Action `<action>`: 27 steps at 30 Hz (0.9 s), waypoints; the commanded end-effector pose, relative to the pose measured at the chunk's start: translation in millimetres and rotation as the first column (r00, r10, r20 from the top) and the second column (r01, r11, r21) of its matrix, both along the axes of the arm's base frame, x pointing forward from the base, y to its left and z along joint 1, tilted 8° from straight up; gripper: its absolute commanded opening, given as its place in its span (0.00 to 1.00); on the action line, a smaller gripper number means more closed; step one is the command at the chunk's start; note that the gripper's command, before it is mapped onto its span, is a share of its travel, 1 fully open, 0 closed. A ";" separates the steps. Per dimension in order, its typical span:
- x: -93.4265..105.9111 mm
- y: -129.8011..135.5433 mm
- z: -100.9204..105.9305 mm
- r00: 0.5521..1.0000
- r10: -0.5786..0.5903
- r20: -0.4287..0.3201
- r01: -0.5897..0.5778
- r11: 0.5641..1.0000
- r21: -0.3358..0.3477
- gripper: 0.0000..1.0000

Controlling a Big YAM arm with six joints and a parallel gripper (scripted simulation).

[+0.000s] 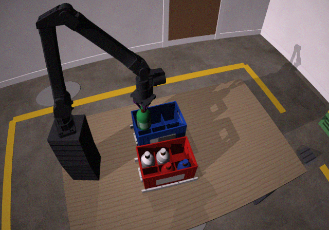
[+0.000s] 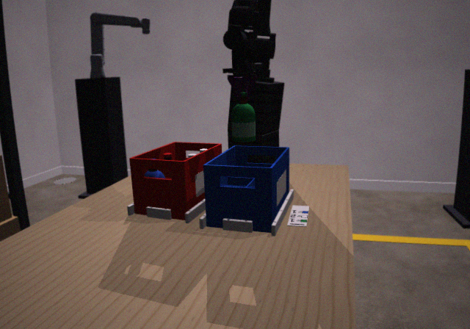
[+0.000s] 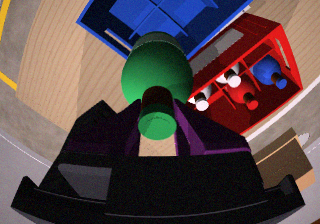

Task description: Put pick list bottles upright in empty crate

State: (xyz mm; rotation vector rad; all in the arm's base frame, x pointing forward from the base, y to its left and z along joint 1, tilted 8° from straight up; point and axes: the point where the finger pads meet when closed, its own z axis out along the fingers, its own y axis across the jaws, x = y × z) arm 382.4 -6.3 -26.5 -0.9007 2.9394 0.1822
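Observation:
My gripper [image 1: 143, 107] [image 2: 243, 89] [image 3: 157, 105] is shut on the neck of a green bottle [image 1: 143, 118] [image 2: 243, 117] [image 3: 156, 71]. The bottle hangs upright, its base above the rim of the blue crate [image 1: 144, 140] [image 2: 237, 205], at the end nearer the arm base. The blue crate's visible compartments are empty. The red crate [image 1: 147, 181] [image 2: 159, 198] holds two white bottles, one [image 1: 147, 161] by the other [image 1: 162, 157], a red bottle [image 1: 167, 168] [image 3: 240, 91] and a blue bottle [image 1: 183, 165] [image 3: 266, 70]. The pick list [image 2: 298, 216], read from its black bar, shows green 1, white 2, blue 1.
Grey rails [image 2: 238, 225] [image 1: 169, 185] lie along the feet of both crates, which stand close side by side. The arm's black pedestal [image 1: 76, 155] stands at the table's left in the top view.

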 end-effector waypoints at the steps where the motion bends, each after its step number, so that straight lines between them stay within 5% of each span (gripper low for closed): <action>1: 24.1 0.4 21.8 0.997 -0.007 0.083 0.008 1.000 -0.007 0.00; 27: 17.9 1.9 12.8 0.997 -0.005 0.077 0.006 1.000 -0.007 0.00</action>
